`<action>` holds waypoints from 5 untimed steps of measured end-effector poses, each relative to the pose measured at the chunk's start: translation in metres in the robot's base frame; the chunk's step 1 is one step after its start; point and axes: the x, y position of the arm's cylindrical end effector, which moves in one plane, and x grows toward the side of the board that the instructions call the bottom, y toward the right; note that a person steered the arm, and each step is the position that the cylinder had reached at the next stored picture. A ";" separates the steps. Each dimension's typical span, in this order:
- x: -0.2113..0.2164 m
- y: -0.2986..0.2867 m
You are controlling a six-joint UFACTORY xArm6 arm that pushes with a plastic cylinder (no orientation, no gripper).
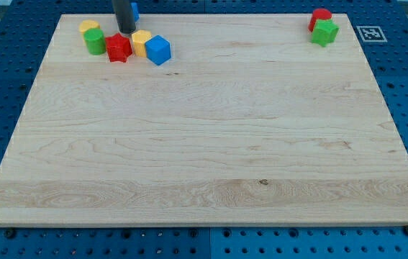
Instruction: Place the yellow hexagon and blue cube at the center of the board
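The yellow hexagon [141,42] sits near the view's top left, touching the blue cube [158,50] on its right and the red star-shaped block [118,47] on its left. My tip [125,32] stands just above the red star and the yellow hexagon, at the board's top edge. A second blue block [134,10] shows partly behind the rod.
A green block [94,42] with a yellow block [88,28] behind it stands left of the red star. A red block [320,17] and a green star-shaped block [325,32] sit at the top right corner. The wooden board [204,144] lies on a blue pegboard table.
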 end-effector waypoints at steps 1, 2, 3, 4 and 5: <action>0.036 0.029; 0.077 0.059; 0.114 0.091; 0.137 0.104; 0.140 0.074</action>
